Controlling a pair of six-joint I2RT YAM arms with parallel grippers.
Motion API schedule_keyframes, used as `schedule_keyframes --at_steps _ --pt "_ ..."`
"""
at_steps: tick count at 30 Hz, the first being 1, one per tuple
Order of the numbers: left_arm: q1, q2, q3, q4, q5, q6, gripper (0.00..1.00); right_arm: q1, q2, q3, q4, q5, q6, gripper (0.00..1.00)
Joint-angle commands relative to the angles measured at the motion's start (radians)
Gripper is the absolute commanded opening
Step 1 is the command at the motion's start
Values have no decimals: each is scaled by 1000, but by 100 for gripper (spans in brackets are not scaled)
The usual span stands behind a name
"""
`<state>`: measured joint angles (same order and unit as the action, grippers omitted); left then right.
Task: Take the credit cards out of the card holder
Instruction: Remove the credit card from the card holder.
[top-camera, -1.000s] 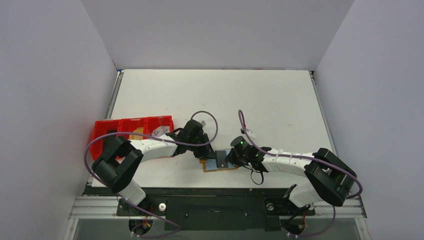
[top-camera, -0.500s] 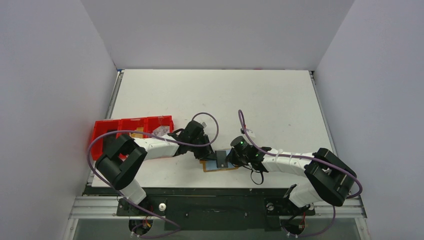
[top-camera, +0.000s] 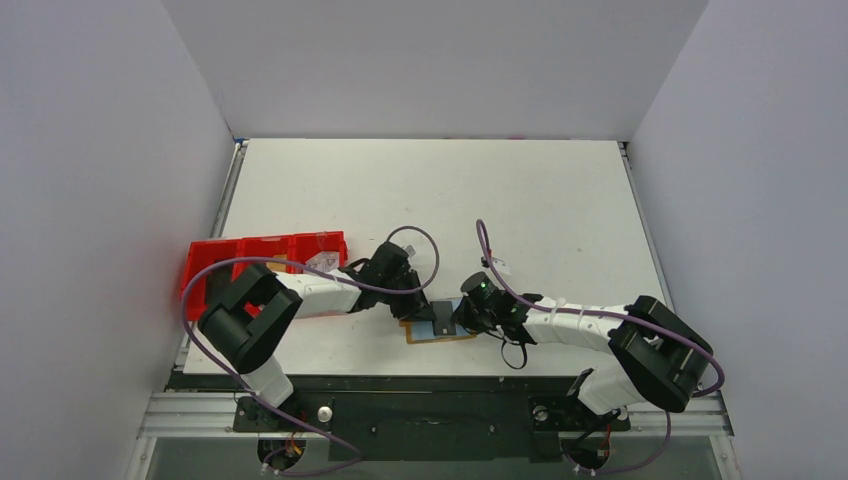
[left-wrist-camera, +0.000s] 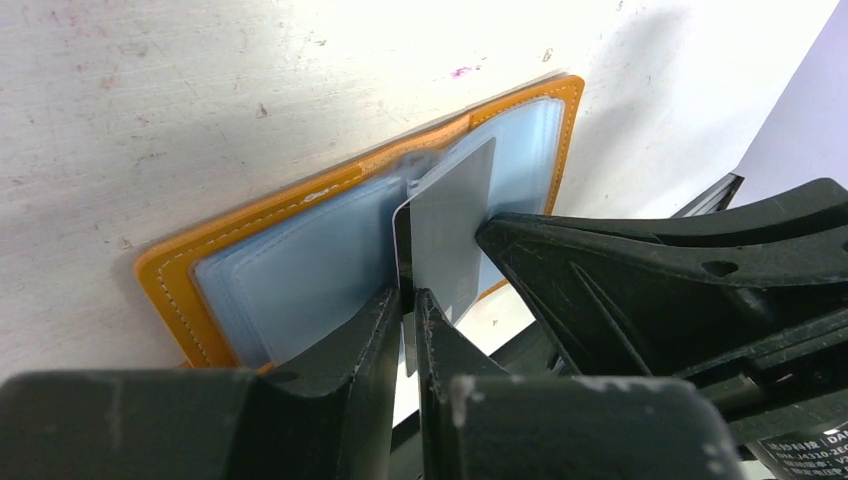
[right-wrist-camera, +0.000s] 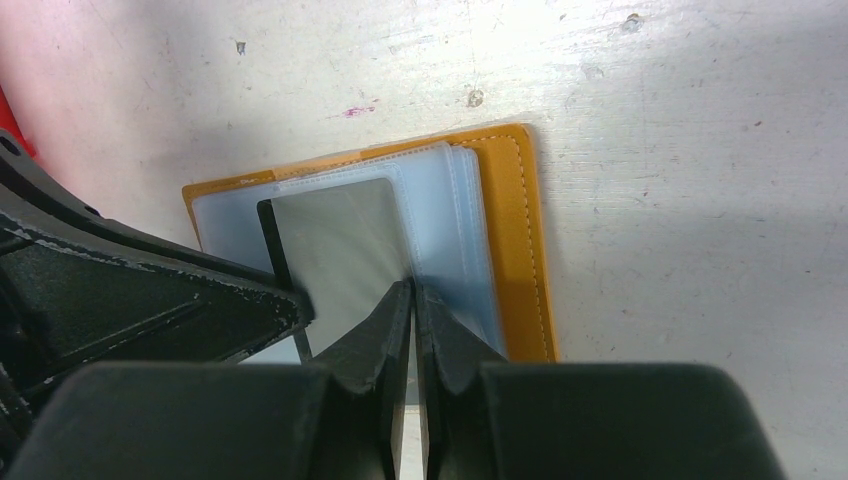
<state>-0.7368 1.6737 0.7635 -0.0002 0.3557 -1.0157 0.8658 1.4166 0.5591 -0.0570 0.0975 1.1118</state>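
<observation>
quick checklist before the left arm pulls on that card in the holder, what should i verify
1. Left gripper shut on the grey card: ok, its fingers pinch the card's near edge.
2. Card started out of its clear sleeve: ok, one end is lifted above the pockets.
3. Right gripper shut over the sleeves to brace them: ok.
4. Right gripper pinching only sleeve, not the card too: cannot tell.
5. Card holder open and flat on the table: ok.
6. Room between the two grippers along the pull path: cannot tell, they sit very close.
</observation>
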Motion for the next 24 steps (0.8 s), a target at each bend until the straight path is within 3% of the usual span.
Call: schedule_keyframes --at_steps 1,4,24 --pt "0 11 -10 67 31 -15 6 13 47 -10 -67 17 -5 4" --pt "8 4 -21 58 31 -13 0 10 47 -15 -71 22 -6 4" --pt "84 -44 -15 -81 52 79 0 12 108 34 -160 64 -39 0"
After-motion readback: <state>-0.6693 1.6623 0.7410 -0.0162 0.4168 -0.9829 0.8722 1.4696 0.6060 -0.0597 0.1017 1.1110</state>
